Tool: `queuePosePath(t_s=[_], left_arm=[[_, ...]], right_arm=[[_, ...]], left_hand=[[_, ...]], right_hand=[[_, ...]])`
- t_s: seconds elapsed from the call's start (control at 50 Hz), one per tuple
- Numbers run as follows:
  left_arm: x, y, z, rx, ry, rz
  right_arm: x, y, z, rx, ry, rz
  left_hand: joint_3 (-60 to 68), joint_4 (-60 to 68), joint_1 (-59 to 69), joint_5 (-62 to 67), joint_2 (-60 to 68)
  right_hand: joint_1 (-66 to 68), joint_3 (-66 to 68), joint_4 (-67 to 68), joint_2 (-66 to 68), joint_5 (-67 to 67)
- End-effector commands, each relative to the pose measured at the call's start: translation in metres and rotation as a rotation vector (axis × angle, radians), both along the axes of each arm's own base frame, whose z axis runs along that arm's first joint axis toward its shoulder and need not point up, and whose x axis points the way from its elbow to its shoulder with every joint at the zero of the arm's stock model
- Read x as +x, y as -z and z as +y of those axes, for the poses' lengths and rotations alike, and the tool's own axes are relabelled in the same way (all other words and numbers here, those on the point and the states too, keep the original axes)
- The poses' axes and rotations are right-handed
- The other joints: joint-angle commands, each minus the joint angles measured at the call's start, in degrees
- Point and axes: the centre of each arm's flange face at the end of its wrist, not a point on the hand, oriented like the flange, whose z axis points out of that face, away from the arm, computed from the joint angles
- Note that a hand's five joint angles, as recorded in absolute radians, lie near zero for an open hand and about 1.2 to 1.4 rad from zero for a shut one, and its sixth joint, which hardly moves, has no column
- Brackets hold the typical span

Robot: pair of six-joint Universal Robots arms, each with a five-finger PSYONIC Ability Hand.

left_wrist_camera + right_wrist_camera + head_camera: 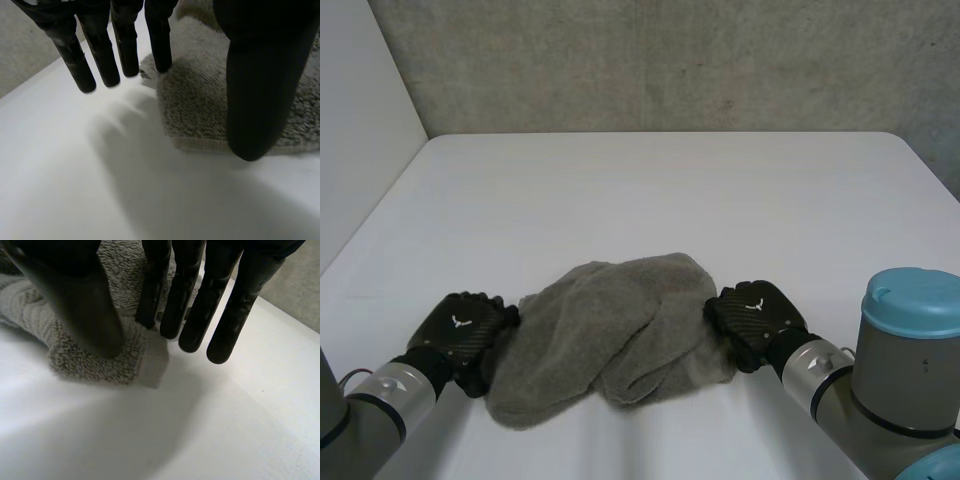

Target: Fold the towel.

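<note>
A grey towel lies crumpled on the near middle of the white table. My left hand is at the towel's left edge. In the left wrist view its fingers are straight and point down at the table just beyond the towel; one fingertip touches the edge, and the thumb hangs over the cloth without pinching it. My right hand is at the towel's right edge. Its thumb rests on the towel, one straight finger touches the rim, and the other fingers stand over bare table.
Bare white tabletop stretches beyond the towel to the far edge, where a grey wall rises. A white panel borders the table's left side. My right arm's blue-capped joint stands at the near right.
</note>
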Motion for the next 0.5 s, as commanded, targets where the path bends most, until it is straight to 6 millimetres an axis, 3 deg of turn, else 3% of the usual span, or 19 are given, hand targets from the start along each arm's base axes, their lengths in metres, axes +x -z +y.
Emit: queuePosePath(t_s=[0.02,0.14,0.22,0.28,0.3,0.32,0.36,0.5], left_arm=[[-0.004,0.006,0.000,0.027,0.016,0.001],[-0.008,0.003,0.002,0.012,0.033,0.004],[-0.011,-0.005,0.004,-0.018,0.042,0.011],[-0.011,-0.009,0.004,-0.033,0.042,0.016],[-0.011,-0.012,0.004,-0.046,0.042,0.018],[-0.011,-0.016,0.005,-0.058,0.041,0.021],[-0.011,-0.020,0.005,-0.072,0.039,0.023],[-0.011,-0.032,0.004,-0.108,0.028,0.057]], right_arm=[[0.002,-0.001,-0.007,-0.018,0.013,-0.006],[0.000,-0.011,-0.015,-0.038,0.046,-0.030],[-0.002,-0.012,-0.013,-0.030,0.050,-0.033],[-0.003,-0.010,-0.008,-0.016,0.043,-0.028],[-0.004,-0.011,-0.005,-0.013,0.041,-0.027],[-0.004,-0.011,-0.005,-0.013,0.041,-0.027],[-0.005,-0.010,0.001,-0.006,0.033,-0.021],[-0.004,-0.004,0.007,0.014,0.021,-0.013]], left_hand=[[15.1,15.1,15.0,15.1,15.1],[29.1,29.0,29.0,29.1,29.1],[51.5,51.5,51.5,51.5,51.5],[53.1,53.1,53.1,53.1,53.1],[53.1,53.1,53.1,53.1,53.1],[53.1,53.1,53.1,53.1,53.1],[53.1,53.1,53.1,53.1,53.1],[53.1,53.1,53.1,53.1,53.1]], right_hand=[[21.2,21.4,21.5,21.3,21.9],[21.2,21.4,21.5,21.3,21.9],[21.2,21.4,21.5,21.3,21.9],[19.1,19.3,19.3,19.2,19.8],[7.6,7.8,7.8,7.7,8.3],[7.5,7.7,7.7,7.6,8.2],[-19.1,-19.0,-18.9,-19.1,-18.4],[-22.4,-22.3,-22.2,-22.4,-21.8]])
